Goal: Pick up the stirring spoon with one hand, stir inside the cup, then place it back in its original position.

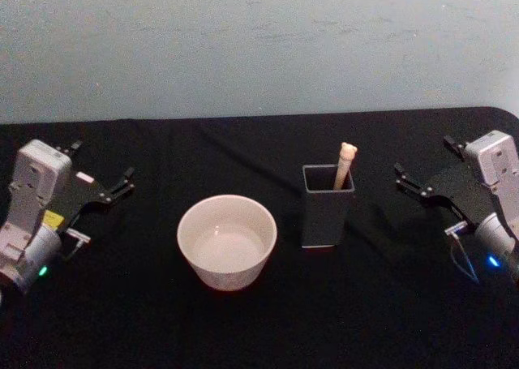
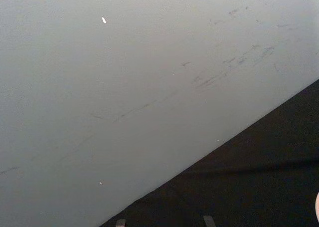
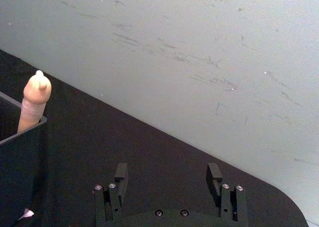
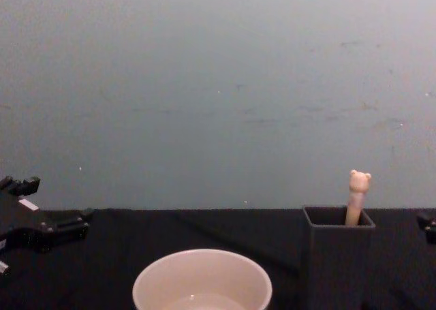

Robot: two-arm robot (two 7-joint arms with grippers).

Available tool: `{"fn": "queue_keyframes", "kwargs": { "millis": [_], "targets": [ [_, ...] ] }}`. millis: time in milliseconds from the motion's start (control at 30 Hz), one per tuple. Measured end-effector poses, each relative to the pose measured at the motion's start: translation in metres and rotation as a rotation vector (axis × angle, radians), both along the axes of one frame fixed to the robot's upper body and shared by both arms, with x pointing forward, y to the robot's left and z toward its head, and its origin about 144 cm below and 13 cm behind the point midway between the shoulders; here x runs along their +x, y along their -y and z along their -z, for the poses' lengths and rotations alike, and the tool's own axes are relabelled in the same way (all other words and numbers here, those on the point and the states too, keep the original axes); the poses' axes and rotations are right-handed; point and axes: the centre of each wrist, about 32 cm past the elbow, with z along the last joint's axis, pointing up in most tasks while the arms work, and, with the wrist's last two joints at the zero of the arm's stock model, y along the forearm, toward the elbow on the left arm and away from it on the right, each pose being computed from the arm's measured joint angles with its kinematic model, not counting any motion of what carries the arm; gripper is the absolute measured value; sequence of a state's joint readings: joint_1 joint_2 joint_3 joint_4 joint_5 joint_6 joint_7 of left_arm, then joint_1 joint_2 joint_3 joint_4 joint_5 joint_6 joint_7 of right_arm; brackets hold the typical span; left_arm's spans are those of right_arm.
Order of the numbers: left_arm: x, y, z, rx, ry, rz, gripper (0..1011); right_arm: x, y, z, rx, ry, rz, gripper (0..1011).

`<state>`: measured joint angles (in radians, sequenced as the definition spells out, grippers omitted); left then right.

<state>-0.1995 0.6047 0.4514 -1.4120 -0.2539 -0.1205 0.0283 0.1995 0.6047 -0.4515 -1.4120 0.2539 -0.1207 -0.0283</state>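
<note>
**Two claws wide apart, spoon standing in its holder**

Both arms sit at the outer edges of the black table (image 1: 243, 154), well away from the things in the middle. The left gripper (image 1: 104, 158) hangs near the table's left side with its fingers spread and nothing between them. The right gripper (image 1: 422, 156) mirrors it on the right side, and in the right wrist view its two fingers stand clearly apart, gripping nothing.

The stirring spoon (image 1: 347, 162) stands upright in the dark grey square holder (image 1: 324, 219), leaning against the far right corner. Only the beige handle and the tiny bear head rise above the holder's rim; the metal bowl is hidden inside. The cup (image 1: 227, 272), cream-white and wide, sits on the table to the left of the holder, near it but not touching. It lies between the two grippers and closer to the left one. A pale, scuffed wall (image 1: 259, 45) rises behind the table.
</note>
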Motion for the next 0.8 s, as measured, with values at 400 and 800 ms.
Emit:
{"fn": "queue_keyframes", "kwargs": {
  "millis": [400, 800],
  "targets": [
    [0.0, 0.0, 0.0, 0.0, 0.0, 0.0, 1001, 0.0, 0.0, 0.0, 0.0, 0.0, 0.0, 1004],
    [0.0, 0.0, 0.0, 0.0, 0.0, 0.0, 1001, 0.0, 0.0, 0.0, 0.0, 0.0, 0.0, 1004]
  ]
}}
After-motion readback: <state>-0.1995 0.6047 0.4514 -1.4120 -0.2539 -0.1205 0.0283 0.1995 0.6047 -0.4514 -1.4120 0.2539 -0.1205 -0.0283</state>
